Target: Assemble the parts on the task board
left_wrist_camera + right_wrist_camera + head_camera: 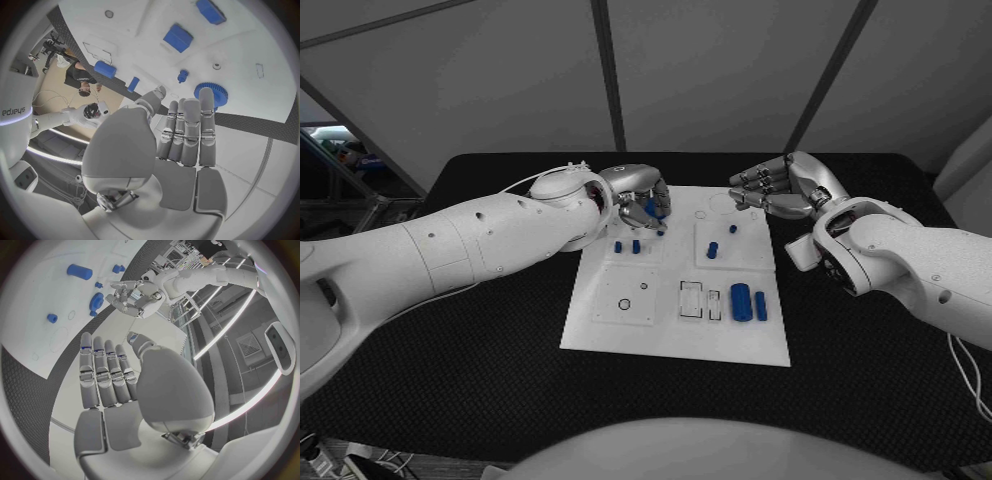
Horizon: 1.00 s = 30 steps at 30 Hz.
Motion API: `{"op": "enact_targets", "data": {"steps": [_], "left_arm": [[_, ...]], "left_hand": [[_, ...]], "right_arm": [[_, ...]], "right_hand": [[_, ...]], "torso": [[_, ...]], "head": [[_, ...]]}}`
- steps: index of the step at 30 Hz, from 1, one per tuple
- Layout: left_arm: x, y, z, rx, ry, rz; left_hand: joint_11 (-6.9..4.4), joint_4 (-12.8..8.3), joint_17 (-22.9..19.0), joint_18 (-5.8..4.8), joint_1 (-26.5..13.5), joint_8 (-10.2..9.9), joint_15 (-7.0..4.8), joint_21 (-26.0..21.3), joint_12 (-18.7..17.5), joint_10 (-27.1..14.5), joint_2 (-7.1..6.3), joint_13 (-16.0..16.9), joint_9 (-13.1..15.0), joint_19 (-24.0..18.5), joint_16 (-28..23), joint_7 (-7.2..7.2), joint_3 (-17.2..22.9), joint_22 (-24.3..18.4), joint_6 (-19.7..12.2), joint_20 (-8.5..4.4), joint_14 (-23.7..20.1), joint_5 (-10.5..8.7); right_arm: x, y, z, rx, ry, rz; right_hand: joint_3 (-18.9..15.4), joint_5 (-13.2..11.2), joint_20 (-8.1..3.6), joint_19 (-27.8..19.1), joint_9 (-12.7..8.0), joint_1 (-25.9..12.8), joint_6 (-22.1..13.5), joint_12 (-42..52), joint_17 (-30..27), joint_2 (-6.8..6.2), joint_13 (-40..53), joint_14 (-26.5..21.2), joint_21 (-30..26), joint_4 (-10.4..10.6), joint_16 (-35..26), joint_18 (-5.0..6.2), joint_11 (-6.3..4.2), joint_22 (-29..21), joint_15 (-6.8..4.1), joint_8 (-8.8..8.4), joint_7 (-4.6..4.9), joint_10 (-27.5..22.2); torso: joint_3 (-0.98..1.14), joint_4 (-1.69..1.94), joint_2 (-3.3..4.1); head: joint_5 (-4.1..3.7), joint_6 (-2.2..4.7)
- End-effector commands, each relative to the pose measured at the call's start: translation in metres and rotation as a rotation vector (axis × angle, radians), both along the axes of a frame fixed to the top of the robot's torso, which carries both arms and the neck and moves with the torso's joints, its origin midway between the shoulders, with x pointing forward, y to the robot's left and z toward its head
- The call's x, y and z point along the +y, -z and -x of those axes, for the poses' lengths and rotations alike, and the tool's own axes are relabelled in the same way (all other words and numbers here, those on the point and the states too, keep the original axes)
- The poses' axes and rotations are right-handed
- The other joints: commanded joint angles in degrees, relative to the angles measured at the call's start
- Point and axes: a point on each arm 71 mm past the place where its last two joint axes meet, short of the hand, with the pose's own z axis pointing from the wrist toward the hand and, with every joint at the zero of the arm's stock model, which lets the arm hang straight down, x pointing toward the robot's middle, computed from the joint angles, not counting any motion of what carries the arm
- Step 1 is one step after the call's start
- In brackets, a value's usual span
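1. The task board (678, 335) is a white flat plate in the middle of the black table (473, 350).
2. Small blue parts (741, 300) lie on the board; a round toothed blue part (210, 94) sits near the left hand.
3. The left hand (635, 195) holds nothing; its fingers (187, 130) are curled and part closed.
4. The right hand (783, 185) also holds nothing, with straight fingers.

The task board (675, 335) lay in the middle of the table (444, 340) before me. My left hand (635, 200) hung over its far left corner, above the gear (656, 212), with two small pegs (626, 246) just nearer me. My right hand (776, 187) hovered beyond the far right corner. Two cylinders (749, 301) lay side by side on the board's near right part, beside the slots (698, 299).
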Motion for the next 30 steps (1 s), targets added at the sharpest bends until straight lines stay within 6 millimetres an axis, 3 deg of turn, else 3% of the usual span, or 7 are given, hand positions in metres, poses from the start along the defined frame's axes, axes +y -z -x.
{"op": "enact_targets", "data": {"steps": [1, 13, 30], "left_arm": [[-0.002, 0.005, 0.001, -0.002, 0.025, -0.062], [-0.004, 0.019, -0.001, 0.020, 0.020, -0.090], [-0.008, 0.025, -0.003, 0.021, 0.018, -0.086]], "left_hand": [[0.24, -0.4, 0.5, -0.94, 0.2, -0.2, 0.01, 0.2, -0.3, -0.3, -0.11, -0.1, -0.2, 0.4, 0.5, 0.08, -0.1, 0.1, 0.6, 0.12, 0.4, -0.13], [-0.04, -1.0, 5.2, -0.88, 0.6, -1.0, -0.24, 1.5, -0.8, 0.9, 0.41, -1.0, -1.5, 1.2, 4.6, 0.41, 0.4, 1.3, 1.3, -0.06, 2.7, -0.07], [-0.49, -1.9, 8.7, -0.87, 1.3, -2.1, -0.74, 3.4, -2.1, 3.1, 1.76, -1.6, -3.0, 1.7, 7.9, 0.79, 3.8, 3.1, 2.4, -0.54, 4.7, -0.15]], "right_arm": [[0.002, -0.002, 0.000, -0.010, -0.011, 0.000], [0.003, -0.002, 0.000, -0.012, -0.012, -0.002], [0.004, -0.002, 0.001, -0.012, -0.016, -0.003]], "right_hand": [[0.0, 0.3, 0.01, 0.5, 0.1, -0.1, -0.1, -0.1, -0.1, 0.26, -0.1, -0.3, -0.2, -0.4, 0.0, 0.20, -0.04, -0.1, -0.13, 0.00, -0.21, -0.4], [0.0, 0.3, 0.01, 0.5, 0.1, -0.1, -0.1, -0.1, -0.1, 0.26, -0.1, -0.3, -0.2, -0.4, 0.0, 0.20, -0.04, -0.1, -0.13, 0.00, -0.21, -0.4], [0.0, 0.2, 0.01, 0.6, 0.1, -0.2, -0.1, -0.1, -0.1, 0.21, -0.1, -0.3, -0.3, -0.4, 0.0, 0.19, 0.01, -0.1, -0.12, -0.04, -0.12, -0.4]], "torso": [[-0.01, 0.01, -0.02], [-0.02, 0.02, -0.04], [-0.03, 0.13, 0.03]], "head": [[-0.02, -0.05], [-0.10, -0.07], [-0.41, -0.02]]}}
